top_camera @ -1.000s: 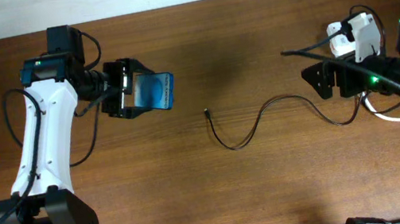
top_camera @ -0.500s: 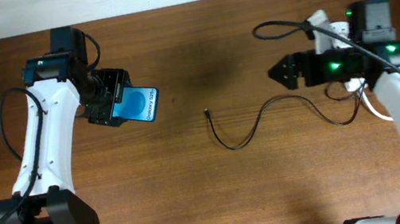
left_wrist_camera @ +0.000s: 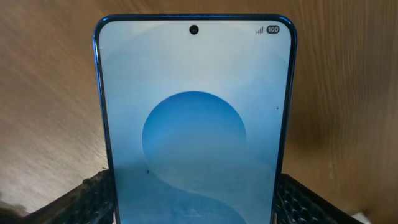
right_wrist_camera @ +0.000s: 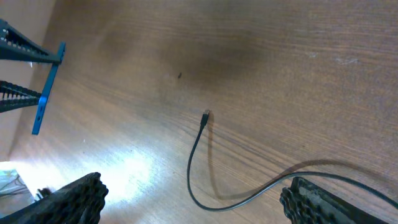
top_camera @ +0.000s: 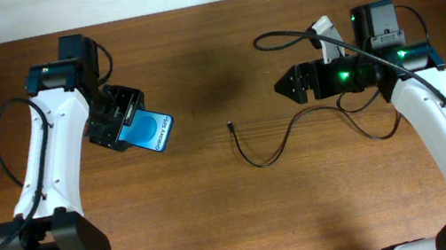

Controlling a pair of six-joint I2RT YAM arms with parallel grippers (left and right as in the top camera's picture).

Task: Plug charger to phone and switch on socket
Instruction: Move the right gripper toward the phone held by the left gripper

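The phone (top_camera: 151,132), blue screen up, sticks out of my left gripper (top_camera: 127,125), which is shut on its sides above the table's left part. In the left wrist view the phone (left_wrist_camera: 194,118) fills the frame between both black fingers (left_wrist_camera: 84,200). The charger (top_camera: 274,151) lies in a curve at mid table, and its plug tip (top_camera: 231,125) is free. My right gripper (top_camera: 287,86) hovers open just right of that tip. In the right wrist view the charger (right_wrist_camera: 194,180) runs on the wood between the wide-apart fingers (right_wrist_camera: 326,202), tip (right_wrist_camera: 206,114) ahead. The socket is hidden.
The brown wooden table (top_camera: 221,224) ends at a pale wall strip at the back. The right arm's own black cables (top_camera: 281,37) loop above its wrist. The phone's blue edge (right_wrist_camera: 46,87) and the left fingers show at the far left of the right wrist view.
My right arm has swung left from the table's right side to hover by the charger's curve. My left gripper has turned the phone and shifted it slightly left and down.
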